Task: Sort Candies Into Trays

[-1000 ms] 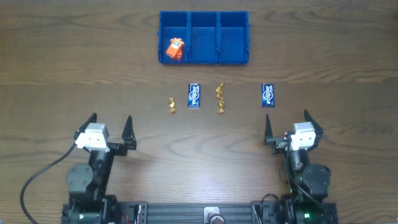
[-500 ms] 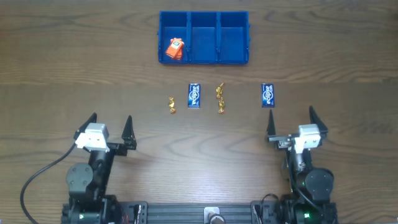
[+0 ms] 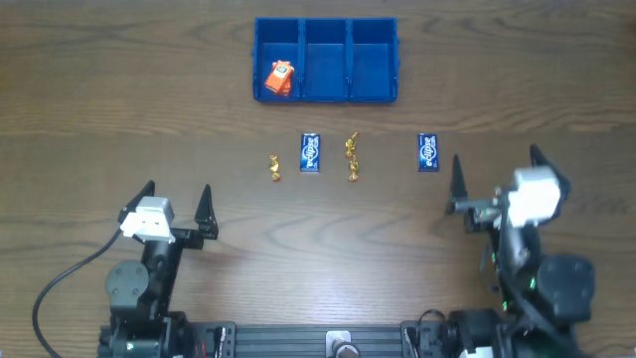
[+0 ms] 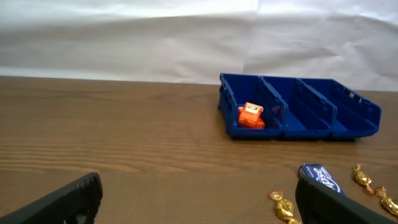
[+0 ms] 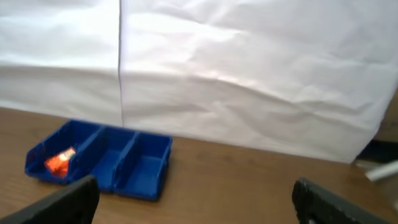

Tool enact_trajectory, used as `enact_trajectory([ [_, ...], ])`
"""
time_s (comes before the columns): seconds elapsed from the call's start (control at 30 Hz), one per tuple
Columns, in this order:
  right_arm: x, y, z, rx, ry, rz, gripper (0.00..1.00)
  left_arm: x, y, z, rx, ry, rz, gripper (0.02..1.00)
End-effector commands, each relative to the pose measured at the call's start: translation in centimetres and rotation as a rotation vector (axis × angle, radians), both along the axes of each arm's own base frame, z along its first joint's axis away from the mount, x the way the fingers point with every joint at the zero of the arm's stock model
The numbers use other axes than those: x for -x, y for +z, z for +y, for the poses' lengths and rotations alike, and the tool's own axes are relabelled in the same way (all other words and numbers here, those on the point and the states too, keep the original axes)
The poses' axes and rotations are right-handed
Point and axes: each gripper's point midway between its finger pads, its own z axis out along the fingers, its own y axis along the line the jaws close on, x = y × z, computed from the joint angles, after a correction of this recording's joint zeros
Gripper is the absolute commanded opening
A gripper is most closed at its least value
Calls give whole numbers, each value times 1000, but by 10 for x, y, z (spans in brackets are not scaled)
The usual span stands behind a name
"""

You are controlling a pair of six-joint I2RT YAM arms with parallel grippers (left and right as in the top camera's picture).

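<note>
Left claw point(image 3: 177, 189) near left, spread wide, holding nothing, right claw point(image 3: 496, 157) near right, equally wide and empty, gold candies point(image 3: 352, 147) and blue bars point(image 3: 310, 152) in a row well beyond both, orange candy point(image 3: 280, 77) in the far tray's point(image 3: 326, 98) left bin.

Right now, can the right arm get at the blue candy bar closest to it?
Probably yes. The right claw is open, the blue candy bar lies flat on the table close by, apart from the other candies, and nothing stands between them.
</note>
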Motion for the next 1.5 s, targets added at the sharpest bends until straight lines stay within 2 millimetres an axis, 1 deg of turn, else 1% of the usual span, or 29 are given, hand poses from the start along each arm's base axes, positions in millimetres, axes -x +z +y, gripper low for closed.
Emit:
enact_trajectory([
  [0.03,-46,-10,1,30,-10,236,998,2,-16,-4,-6,-27,52,998],
  [0.1,-66,-29,3,10,-16,364,998,2,-16,-4,-6,-27,52,998],
  [0.2,-94,-70,6,-31,-35,570,998,2,-16,-4,-6,-27,52,998],
  [0.27,-110,-101,7,-66,-58,686,998,2,-16,-4,-6,-27,52,998],
  [0.3,-118,-120,7,-75,-68,746,998,2,-16,-4,-6,-27,52,998],
  [0.33,-123,-134,8,-76,-73,786,998,2,-16,-4,-6,-27,52,996],
  [0.37,-129,-153,9,-74,-69,834,998,2,-16,-4,-6,-27,52,998],
  [0.4,-132,-163,10,-72,-70,859,998,2,-16,-4,-6,-27,52,998],
  [0.43,-137,-181,12,-72,-66,901,998,2,-16,-4,-6,-27,52,998],
  [0.5,-143,-207,14,-74,-58,959,998,2,-16,-4,-6,-27,52,998],
  [0.53,-147,-225,16,-73,-56,992,998,2,-16,-4,-6,-27,52,998],
  [0.7,-151,-265,19,-76,-48,1077,998,2,-16,-4,-6,-27,52,998],
  [0.8,-149,-285,19,-75,-54,1122,998,2,-16,-4,-6,-27,52,998],
  [0.87,-148,-293,18,-74,-56,1143,998,2,-16,-4,-6,-27,52,998],
  [1.03,-139,-297,17,-68,-63,1181,1000,2,-16,-4,-6,-27,52,998],
  [1.2,-133,-300,9,-57,-120,1207,998,2,-16,-4,-6,-27,52,998],
  [1.37,-131,-301,8,-53,-124,1215,998,2,-16,-4,-6,-27,52,998],
  [1.5,-130,-310,8,-51,-126,1236,998,2,-16,-4,-6,-27,52,998],
])
